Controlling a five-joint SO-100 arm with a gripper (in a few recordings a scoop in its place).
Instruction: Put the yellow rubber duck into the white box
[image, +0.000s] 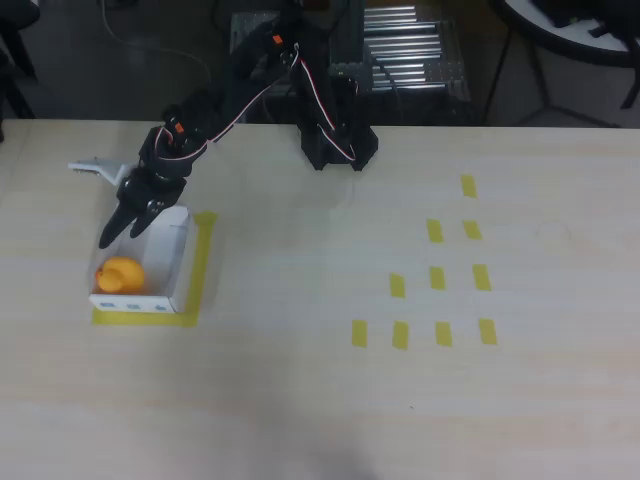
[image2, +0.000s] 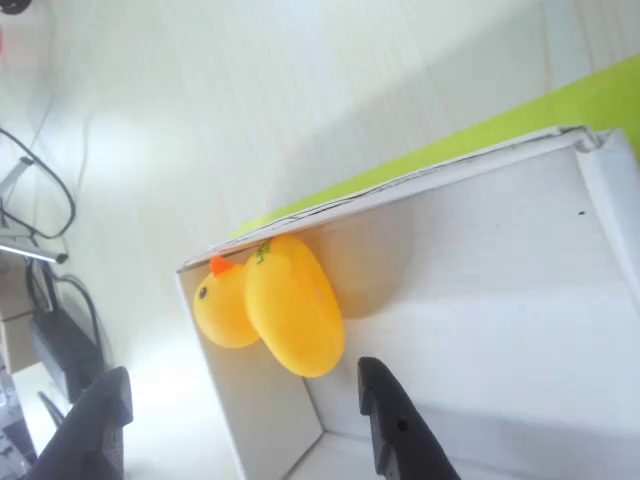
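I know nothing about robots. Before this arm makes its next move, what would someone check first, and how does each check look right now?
1. Yellow rubber duck inside the white box: ok; it lies in a corner against the walls.
2. Tool has let go: ok; its fingers are spread and nothing sits between them.
3. Fingers clear of the duck: ok in the wrist view; a gap shows beside the duck.
4. Tool clear of the box walls: cannot tell; in the overhead view it hangs over the box's far end.
5. Box within its yellow tape outline: ok, tape shows along two sides.
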